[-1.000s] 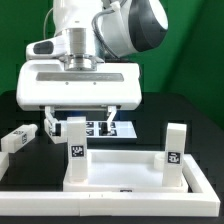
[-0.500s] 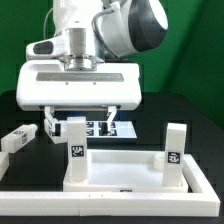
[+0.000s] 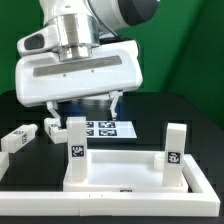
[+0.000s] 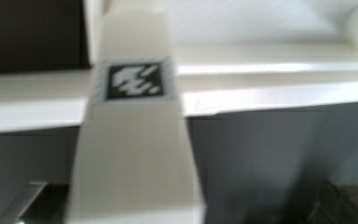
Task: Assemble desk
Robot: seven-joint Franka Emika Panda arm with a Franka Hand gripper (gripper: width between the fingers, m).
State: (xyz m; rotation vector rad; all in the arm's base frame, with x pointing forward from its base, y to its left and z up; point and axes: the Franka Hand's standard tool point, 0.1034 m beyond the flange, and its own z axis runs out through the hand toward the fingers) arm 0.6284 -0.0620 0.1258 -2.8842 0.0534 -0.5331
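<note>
1. Gripper (image 3: 85, 116): jaws spread wide, empty, above the top's (image 3: 125, 178) end at the exterior view's left.
2. First leg (image 3: 76, 150) stands upright on that end; second leg (image 3: 176, 155) on the top's opposite end.
3. Third leg (image 3: 18, 140) lies off the top.

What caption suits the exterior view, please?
Open jaws hang over an upright tagged white block leg on the white rimmed plastic desk top.

Light was bright and even, whites glaring against the dark worktop (image 3: 188, 108); the wrist view's leg (image 4: 137, 150) was blurred.
</note>
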